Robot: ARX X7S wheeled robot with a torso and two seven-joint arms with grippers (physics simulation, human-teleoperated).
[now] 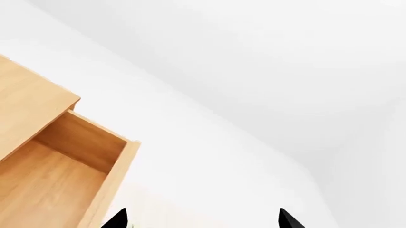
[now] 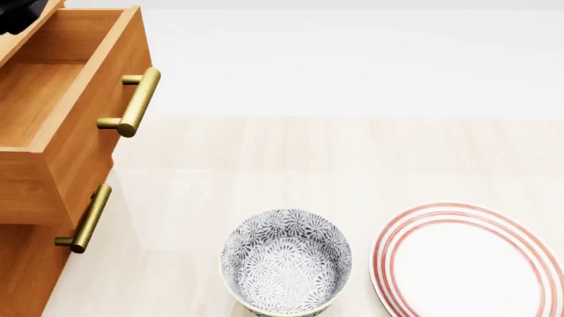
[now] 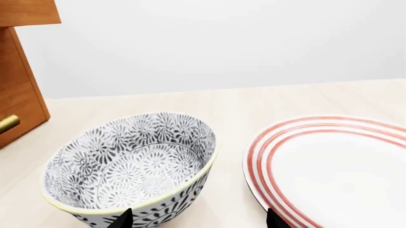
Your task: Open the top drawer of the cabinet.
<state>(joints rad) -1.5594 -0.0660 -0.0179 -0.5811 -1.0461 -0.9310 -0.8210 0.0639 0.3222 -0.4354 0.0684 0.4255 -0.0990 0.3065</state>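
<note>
The cabinet (image 2: pixel 26 277) stands at the left edge of the head view. Its top drawer (image 2: pixel 88 158) is pulled well out, showing a paler wood inside (image 1: pixel 57 175). The drawer's brass bar handle (image 2: pixel 132 102) is free, with nothing holding it. My left gripper (image 1: pixel 203 221) is open and empty, above and beside the drawer's open box; only its two black fingertips (image 1: pixel 117 219) show. A dark part of my left arm (image 2: pixel 20 13) shows over the drawer's back. My right gripper (image 3: pixel 198 221) is open, low over the table beside the bowl (image 3: pixel 127 161).
A second drawer with the same brass handle (image 2: pixel 88 218) sits shut below the top one. A patterned grey bowl (image 2: pixel 284 261) and a red-ringed white plate (image 2: pixel 471 261) rest on the pale table (image 2: pixel 308 152) to the right of the cabinet.
</note>
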